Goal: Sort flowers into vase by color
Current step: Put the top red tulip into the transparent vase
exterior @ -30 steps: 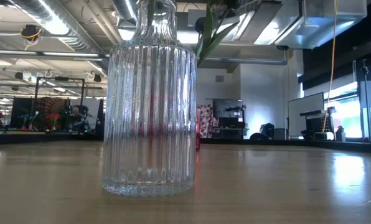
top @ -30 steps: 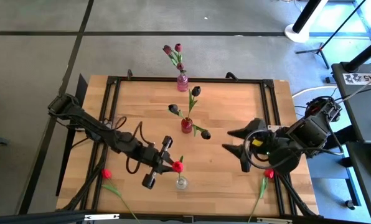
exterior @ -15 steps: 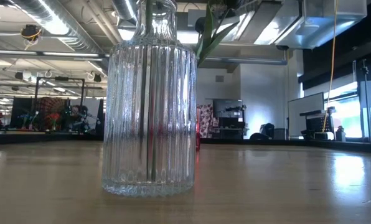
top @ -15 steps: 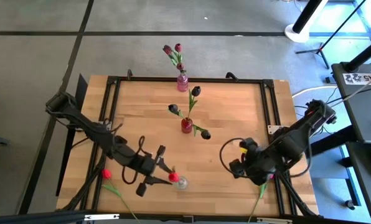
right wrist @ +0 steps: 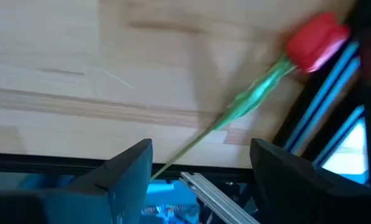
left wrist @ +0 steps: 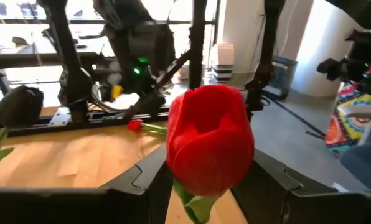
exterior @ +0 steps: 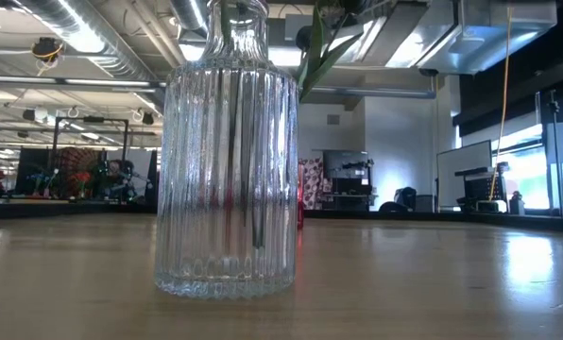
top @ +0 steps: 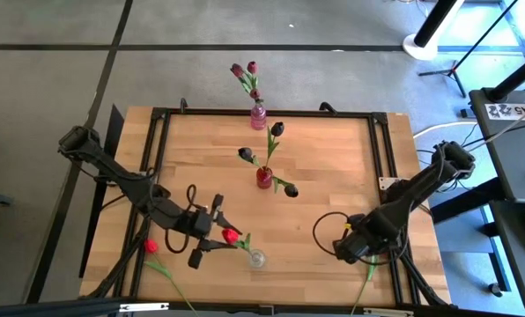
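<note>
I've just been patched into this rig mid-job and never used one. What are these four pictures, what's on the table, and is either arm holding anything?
You are watching two dark robot arms at a wooden table. One picture looks straight down from above, one sits at table-top height right behind the clear glass vase, and the other two ride on the arms' wrists.

Near the back edge, a pink vase holds magenta tulips; mid-table a red vase holds dark ones.

The left gripper is beside the clear vase, a red tulip between its fingers, its stem reaching into the vase; whether it grips the tulip I cannot tell. The right gripper is open, over another red tulip near the front edge. A third red tulip lies front left.
</note>
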Robot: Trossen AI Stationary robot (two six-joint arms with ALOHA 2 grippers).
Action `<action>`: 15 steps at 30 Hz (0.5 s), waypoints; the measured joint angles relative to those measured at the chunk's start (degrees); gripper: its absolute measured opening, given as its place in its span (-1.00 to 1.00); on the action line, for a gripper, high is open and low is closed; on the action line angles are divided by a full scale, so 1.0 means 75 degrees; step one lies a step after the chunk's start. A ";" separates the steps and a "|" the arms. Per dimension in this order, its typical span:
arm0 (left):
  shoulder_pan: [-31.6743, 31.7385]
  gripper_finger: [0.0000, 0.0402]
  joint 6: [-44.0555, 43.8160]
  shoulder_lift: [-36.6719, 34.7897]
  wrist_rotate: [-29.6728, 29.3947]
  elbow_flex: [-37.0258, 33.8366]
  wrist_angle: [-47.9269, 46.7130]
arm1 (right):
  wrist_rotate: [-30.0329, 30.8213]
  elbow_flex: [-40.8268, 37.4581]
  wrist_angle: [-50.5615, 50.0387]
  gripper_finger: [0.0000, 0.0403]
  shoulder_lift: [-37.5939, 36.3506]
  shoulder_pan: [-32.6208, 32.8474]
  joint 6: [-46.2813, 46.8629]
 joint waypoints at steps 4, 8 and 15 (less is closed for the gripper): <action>-0.0040 -0.19 -0.0073 0.0009 0.0007 0.0000 -0.0098 | -0.0241 -0.0654 0.0840 0.33 0.0000 0.0000 -0.0003; -0.0040 -0.13 -0.0585 0.0009 0.0274 0.0000 -0.0433 | -0.0254 -0.0847 0.0975 0.33 0.0000 0.0000 -0.0120; -0.0040 -0.04 -0.0702 0.0132 0.0002 0.0000 -0.0671 | -0.0081 -0.0860 0.0980 0.33 0.0000 -0.0011 -0.0437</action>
